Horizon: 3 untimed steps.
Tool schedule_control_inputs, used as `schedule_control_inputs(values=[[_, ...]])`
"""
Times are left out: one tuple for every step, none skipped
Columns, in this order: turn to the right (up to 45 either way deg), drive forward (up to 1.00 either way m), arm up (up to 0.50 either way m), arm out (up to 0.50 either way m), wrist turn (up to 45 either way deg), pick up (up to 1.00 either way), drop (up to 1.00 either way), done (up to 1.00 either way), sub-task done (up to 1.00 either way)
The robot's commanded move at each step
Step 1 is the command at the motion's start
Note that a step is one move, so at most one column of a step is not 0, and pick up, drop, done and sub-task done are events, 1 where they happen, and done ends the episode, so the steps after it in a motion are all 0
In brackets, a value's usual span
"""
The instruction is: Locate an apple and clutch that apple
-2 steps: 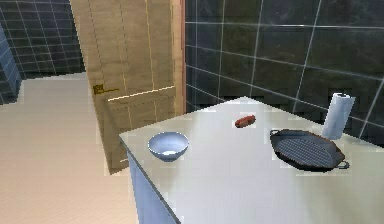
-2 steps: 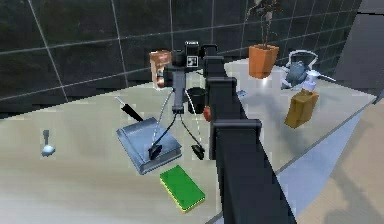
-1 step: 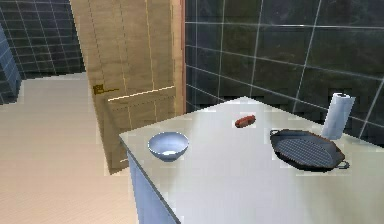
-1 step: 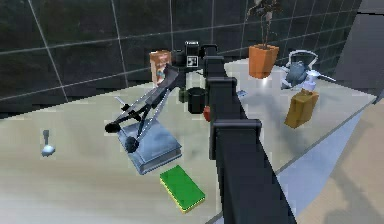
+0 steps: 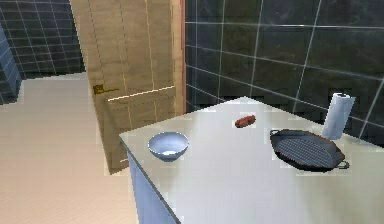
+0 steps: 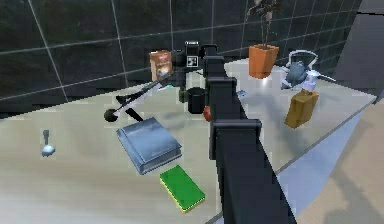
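On the table (image 5: 230,175): pale top against a dark-tiled wall; carries all the things below.
Door (image 5: 130,60): wooden, beyond the table's far corner.
Arm (image 6: 240,160): dark bar reaching out across the table.
Pan (image 5: 305,150): black, ridged, beside a paper roll (image 5: 340,115).
Bowl (image 5: 168,146): pale blue, near the table's corner.
Claw (image 6: 125,104): thin fingers near a grey-blue slab (image 6: 148,145). Cannot tell if spread or pressed together, nor if anything is held.
Apple: place unconfirmed. A red-brown lump (image 5: 244,121) between Bowl and Pan, toward the wall, is a possible candidate but too oblong to call.
Progress: judged early; locating unfinished, clutch not begun.
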Motion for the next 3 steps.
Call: schedule_control_inputs(values=[[0.0,0.00,0.00,0.00,45.0,0.00,0.00,0.00,0.00],[0.0,0.00,0.00,0.00,45.0,0.00,0.00,0.00,0.00],[0.0,0.00,0.00,0.00,33.0,0.00,0.00,0.00,0.00]])
